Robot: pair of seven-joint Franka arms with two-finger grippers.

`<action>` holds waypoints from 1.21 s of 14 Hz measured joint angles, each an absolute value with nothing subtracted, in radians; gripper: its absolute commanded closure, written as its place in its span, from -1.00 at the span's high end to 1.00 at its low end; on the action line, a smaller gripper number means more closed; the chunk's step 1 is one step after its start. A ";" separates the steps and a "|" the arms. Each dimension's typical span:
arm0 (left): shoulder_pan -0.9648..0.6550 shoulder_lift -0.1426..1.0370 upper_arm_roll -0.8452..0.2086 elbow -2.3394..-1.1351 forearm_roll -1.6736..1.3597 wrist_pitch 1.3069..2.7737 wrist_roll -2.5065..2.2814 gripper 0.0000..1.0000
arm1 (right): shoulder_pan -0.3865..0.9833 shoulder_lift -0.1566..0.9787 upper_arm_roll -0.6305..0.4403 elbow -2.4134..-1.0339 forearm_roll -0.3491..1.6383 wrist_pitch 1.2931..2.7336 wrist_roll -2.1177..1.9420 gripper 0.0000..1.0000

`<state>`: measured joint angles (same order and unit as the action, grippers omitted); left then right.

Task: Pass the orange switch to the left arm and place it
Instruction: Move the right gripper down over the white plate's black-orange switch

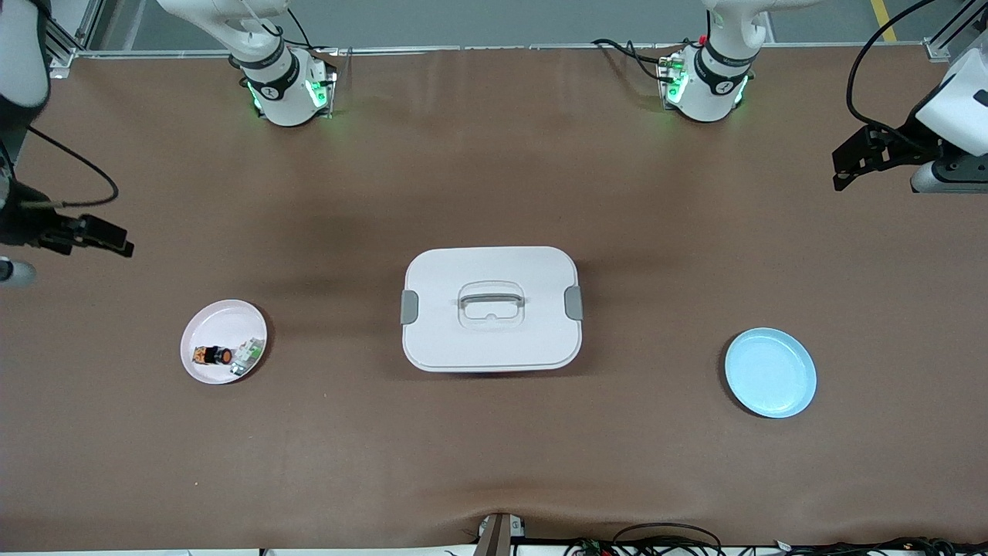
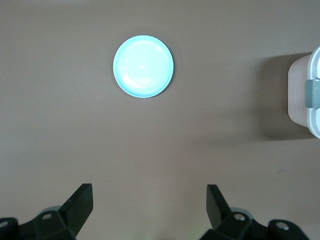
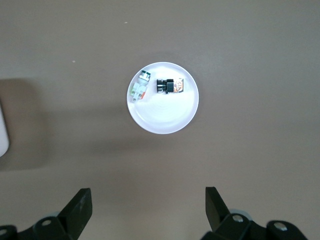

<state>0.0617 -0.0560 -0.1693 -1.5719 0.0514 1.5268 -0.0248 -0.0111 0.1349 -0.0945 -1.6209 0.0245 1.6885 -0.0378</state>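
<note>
1. The switch (image 1: 213,355) lies on its side in a pink plate (image 1: 202,369) toward the right arm's end of the counter (image 1: 494,455), just beside a green-and-white part (image 1: 248,354).
2. The box (image 1: 491,309) sits mid-counter, lid latched, between the pink plate and a blue plate (image 1: 770,372).
3. The right end effector (image 3: 148,200) hangs high over bare counter near the pink plate, fingers spread wide, empty.
4. The left end effector (image 2: 150,197) hangs over bare counter near the blue plate, also spread and empty.
</note>
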 measured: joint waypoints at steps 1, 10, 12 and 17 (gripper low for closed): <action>0.062 -0.056 -0.169 -1.572 0.051 1.523 -0.025 1.00 | -0.019 0.166 -0.096 -1.622 0.025 1.715 -0.038 1.00; 0.062 -0.055 -0.169 -1.572 0.051 1.516 -0.027 1.00 | -0.042 0.418 -0.097 -1.637 0.025 1.960 -0.040 1.00; 0.062 -0.055 -0.169 -1.572 0.051 1.514 -0.027 1.00 | -0.042 0.474 -0.096 -1.643 0.033 2.004 -0.040 1.00; 0.062 -0.055 -0.169 -1.572 0.051 1.513 -0.027 1.00 | -0.046 0.587 -0.095 -1.675 0.047 2.158 -0.042 1.00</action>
